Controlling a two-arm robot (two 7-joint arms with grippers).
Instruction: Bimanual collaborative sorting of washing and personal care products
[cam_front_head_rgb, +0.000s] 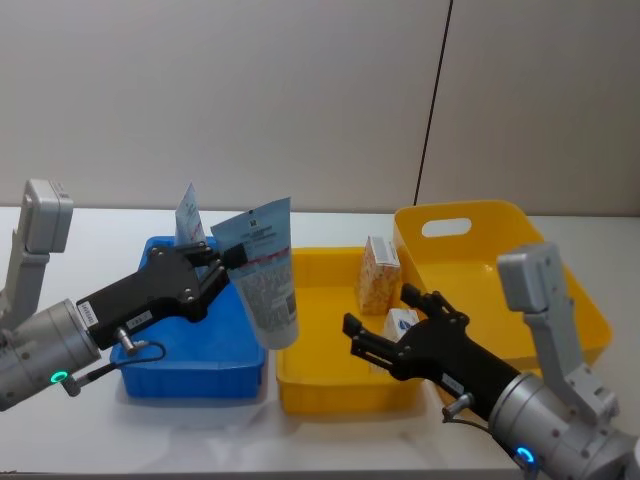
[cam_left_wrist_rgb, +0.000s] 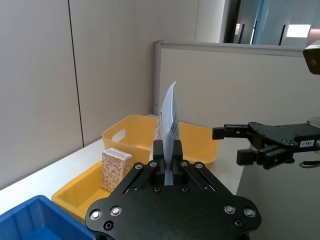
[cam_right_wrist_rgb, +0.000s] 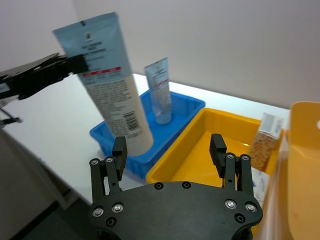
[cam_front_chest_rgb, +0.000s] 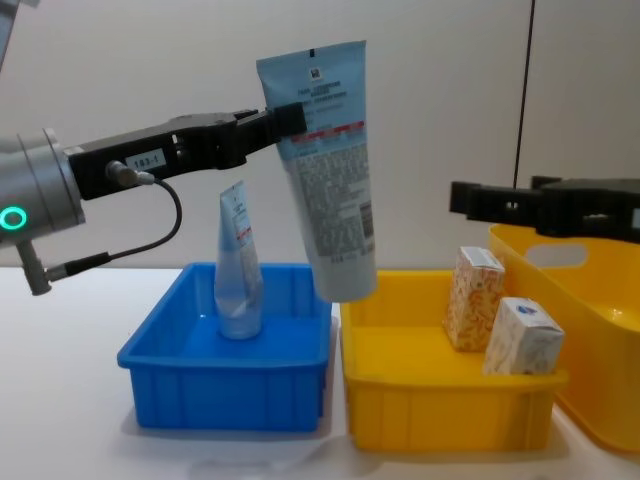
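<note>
— Pale-blue tube (cam_front_head_rgb: 268, 285): position?
— Hanging over the right rim of the blue bin (cam_front_head_rgb: 190, 385), crimp clamped in left gripper (cam_front_head_rgb: 235, 256); right gripper (cam_front_head_rgb: 378, 307) spread empty nearby. Risk: released here, it may tip into the yellow bin (cam_front_head_rgb: 330, 392).

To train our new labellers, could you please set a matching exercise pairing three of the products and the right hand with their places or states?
Column one:
1. large tube
2. small tube
3. orange-speckled carton
4. right hand

Column two:
A. standing in the blue bin
B. open, holding nothing
C. gripped in the air by the left hand
D. in the shallow yellow bin

Pairs: 1-C, 2-A, 3-D, 4-B.
</note>
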